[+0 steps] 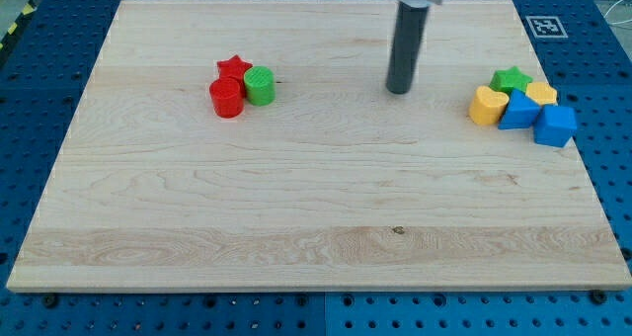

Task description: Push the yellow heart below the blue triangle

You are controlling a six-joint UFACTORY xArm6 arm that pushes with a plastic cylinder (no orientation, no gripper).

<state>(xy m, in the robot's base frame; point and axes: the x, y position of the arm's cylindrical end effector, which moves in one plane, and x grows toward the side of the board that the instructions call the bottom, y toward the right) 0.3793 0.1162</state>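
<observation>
Right now my tip [399,89] rests on the wooden board [296,208], toward the view's top and a little right of the board's middle. It is a plain dark rod with nothing to open or close, and it touches no block. I will place everything from the blue triangle [516,111], which sits near the board's right edge.

The yellow heart [485,106] lies touching the blue triangle on its left side, level with it, so it is beside the triangle and not below it. The green star [511,78] sits just above the blue triangle, toward the view's top. A second yellow block [542,93], whose shape I cannot make out, is just above and right of the triangle. The blue cube [556,126] is pressed against the triangle's right side, slightly lower.

My tip stands well to the left of the blue triangle and a little higher, near the yellow heart's side but clearly apart from it.

Far to the triangle's left, three more blocks huddle together: a red star [234,68], a red cylinder [226,97] and a green cylinder [260,84].
</observation>
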